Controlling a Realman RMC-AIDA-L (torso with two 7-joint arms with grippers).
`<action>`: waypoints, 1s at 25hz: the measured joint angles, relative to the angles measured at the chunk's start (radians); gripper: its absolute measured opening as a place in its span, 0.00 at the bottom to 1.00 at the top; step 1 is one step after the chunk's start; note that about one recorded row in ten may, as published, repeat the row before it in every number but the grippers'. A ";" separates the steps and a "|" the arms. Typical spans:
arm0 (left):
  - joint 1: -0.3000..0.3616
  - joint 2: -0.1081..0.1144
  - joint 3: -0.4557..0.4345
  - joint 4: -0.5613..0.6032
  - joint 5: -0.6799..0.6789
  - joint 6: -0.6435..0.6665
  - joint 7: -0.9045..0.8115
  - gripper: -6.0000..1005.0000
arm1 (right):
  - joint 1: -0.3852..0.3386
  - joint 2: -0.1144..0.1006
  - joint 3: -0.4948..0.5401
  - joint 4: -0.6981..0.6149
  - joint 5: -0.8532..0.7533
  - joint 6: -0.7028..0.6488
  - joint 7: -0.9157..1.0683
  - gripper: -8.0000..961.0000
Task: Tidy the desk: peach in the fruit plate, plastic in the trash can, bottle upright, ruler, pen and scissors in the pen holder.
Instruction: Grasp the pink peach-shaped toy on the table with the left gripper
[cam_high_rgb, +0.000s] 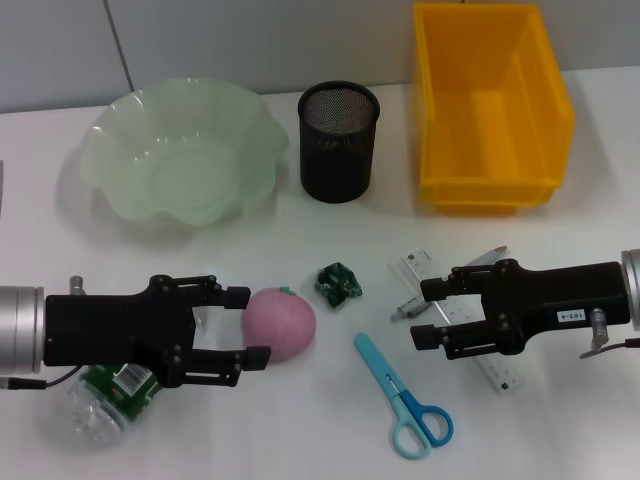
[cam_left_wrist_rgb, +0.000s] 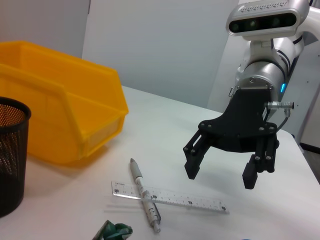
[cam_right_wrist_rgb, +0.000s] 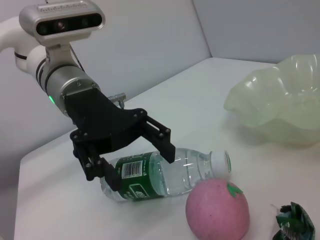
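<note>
The pink peach lies on the table in front of the green fruit plate; it also shows in the right wrist view. My left gripper is open and empty just left of the peach, above the lying clear bottle. From the right wrist it shows over the bottle as the left gripper. My right gripper is open and empty over the ruler and pen. The green plastic scrap and blue scissors lie between the arms.
The black mesh pen holder stands behind the middle, with the yellow bin to its right. The left wrist view shows my right gripper above the ruler and pen, near the bin.
</note>
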 joint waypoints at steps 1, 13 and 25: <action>-0.002 0.000 0.000 0.000 0.000 0.000 0.000 0.80 | 0.000 0.000 0.000 0.001 0.000 0.000 0.000 0.80; -0.014 -0.002 0.002 0.000 0.001 -0.006 0.001 0.80 | 0.000 0.000 0.000 0.005 0.001 0.003 0.000 0.79; -0.039 -0.060 0.002 0.150 0.196 -0.102 -0.036 0.80 | 0.000 0.000 0.000 0.004 0.000 0.013 0.000 0.79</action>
